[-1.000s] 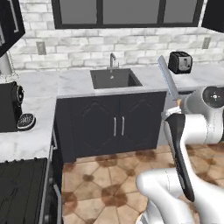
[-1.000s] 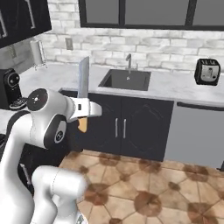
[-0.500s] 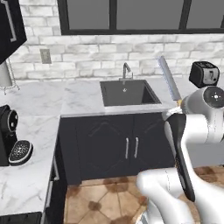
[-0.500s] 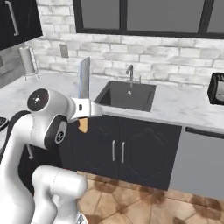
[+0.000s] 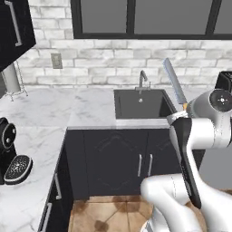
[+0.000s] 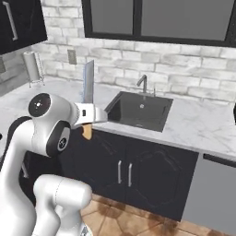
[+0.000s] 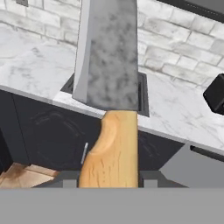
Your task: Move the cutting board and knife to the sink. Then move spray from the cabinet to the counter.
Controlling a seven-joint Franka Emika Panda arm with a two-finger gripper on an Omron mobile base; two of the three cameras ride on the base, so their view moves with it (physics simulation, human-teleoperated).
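Observation:
My gripper is shut on the tan wooden handle of the knife, whose grey blade points straight up. In the hand view the knife stands between my fingertips, and its blade covers most of the black sink. The sink is set in the white marble counter ahead of me, with a curved grey faucet behind it. The knife hangs in the air in front of the sink, still short of it. A dark wall cabinet hangs at the upper left, door shut. The cutting board and the spray are out of view.
A black coffee machine sits on the left counter wing, and a paper towel holder stands in the back left corner. A black toaster stands at the far right. Dark cabinet fronts run below the sink, and a grey dishwasher front lies to their right.
The whole scene has shifted and grown: the base has driven closer to the sink. The knife stays upright in my gripper, which keeps its pose.

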